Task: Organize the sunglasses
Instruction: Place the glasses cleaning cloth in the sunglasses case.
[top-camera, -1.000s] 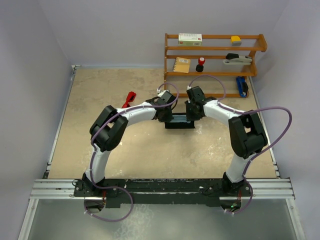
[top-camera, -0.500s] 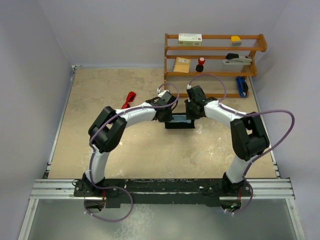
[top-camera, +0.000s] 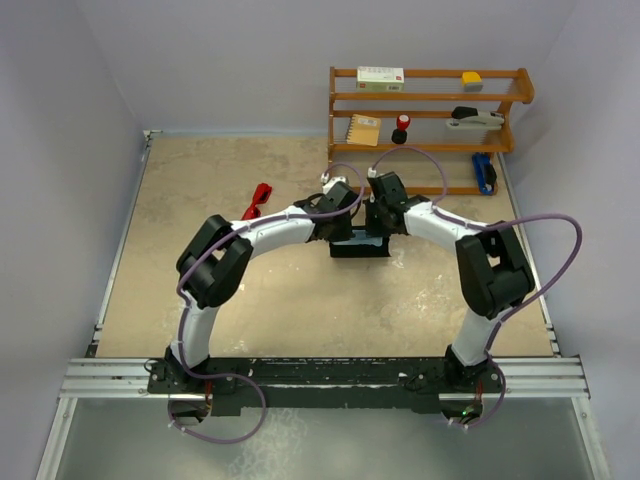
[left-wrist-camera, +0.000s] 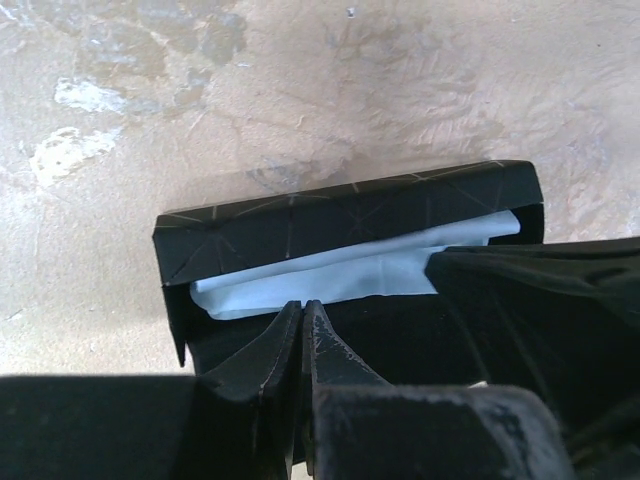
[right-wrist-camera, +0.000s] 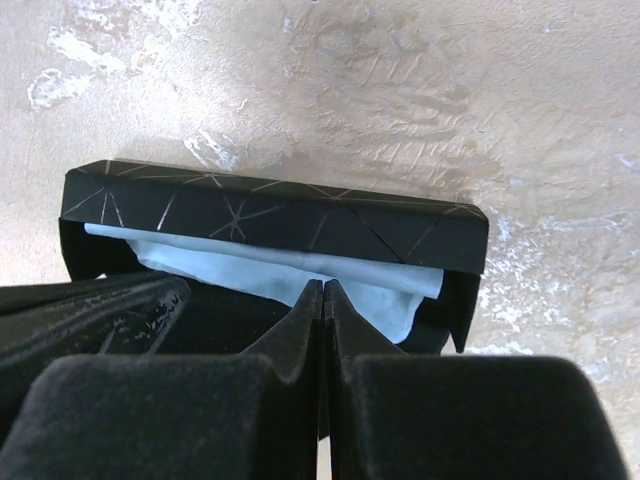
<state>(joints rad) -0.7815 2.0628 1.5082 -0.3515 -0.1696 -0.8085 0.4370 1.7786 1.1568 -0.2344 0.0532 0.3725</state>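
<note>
I count one pair of sunglasses (top-camera: 259, 198), one black case (top-camera: 360, 250), one blue cloth (left-wrist-camera: 350, 270); left pincer (left-wrist-camera: 303, 308) and right pincer (right-wrist-camera: 323, 288) clenched.

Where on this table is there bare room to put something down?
Bare tabletop lies along the left side, between the wall and the red sunglasses, and in the near strip between the black case and the arm bases. Crowded: mid-table, where the left gripper and right gripper meet at the case, and the far right, by the wooden shelf rack.
</note>
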